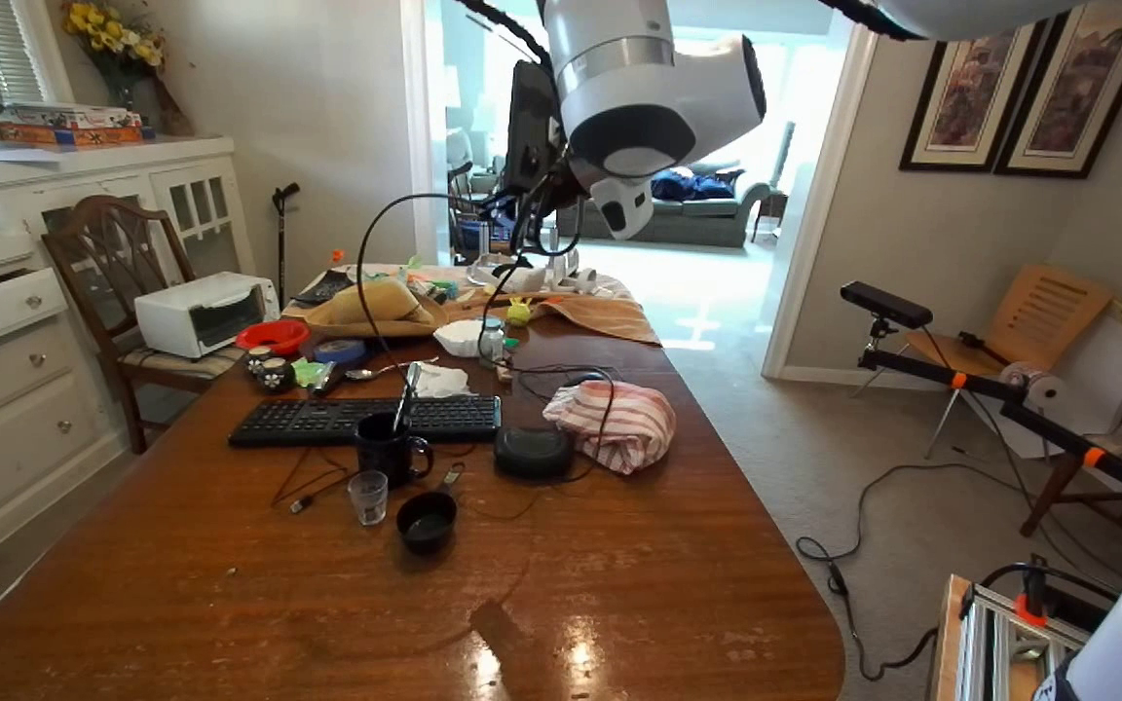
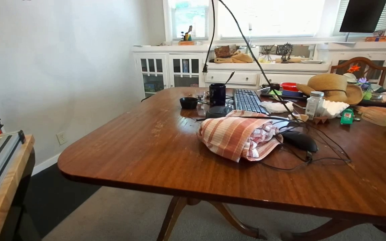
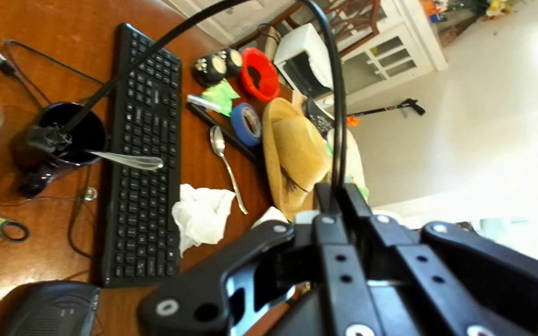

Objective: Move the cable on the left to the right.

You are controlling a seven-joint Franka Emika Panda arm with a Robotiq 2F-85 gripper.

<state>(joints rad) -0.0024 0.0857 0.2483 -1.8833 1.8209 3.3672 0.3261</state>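
Daylight from the windows [image 2: 280, 20] falls across a brown wooden table [image 1: 279, 604] crowded with household things. Take the dark mug [image 1: 382, 454], a spoon [image 3: 131, 160] leaning in it, as the middle of a clock in an exterior view: the keyboard [image 1: 322, 422] lies just behind it at twelve, with a straw hat [image 1: 400, 304] farther off the same way, and a white toaster oven [image 1: 201, 313] sits on a chair [image 1: 171, 362] at ten. A small clear glass [image 1: 368, 498] stands at seven, a black measuring cup [image 1: 428, 524] at five, a dark rounded gadget [image 1: 534, 454] at three and, past that, a bundled striped towel [image 1: 634, 424].

Above the table hangs the gripper [image 3: 339, 198], its fingers pinched narrow on the cable [image 3: 338, 102], which leaves them toward twelve o'clock in the wrist view. It arches over, then runs down toward eight o'clock and the mug. Its free end [image 2: 205, 69] dangles in the air at about eleven o'clock from the mug in an exterior view; whether it is straight over the mug's mouth I cannot tell. Another length slopes down from the gripper's side to the table near the glass jar [image 2: 314, 105]. Where it goes from there, among the cords [image 2: 309, 158] around the towel, I cannot make out.
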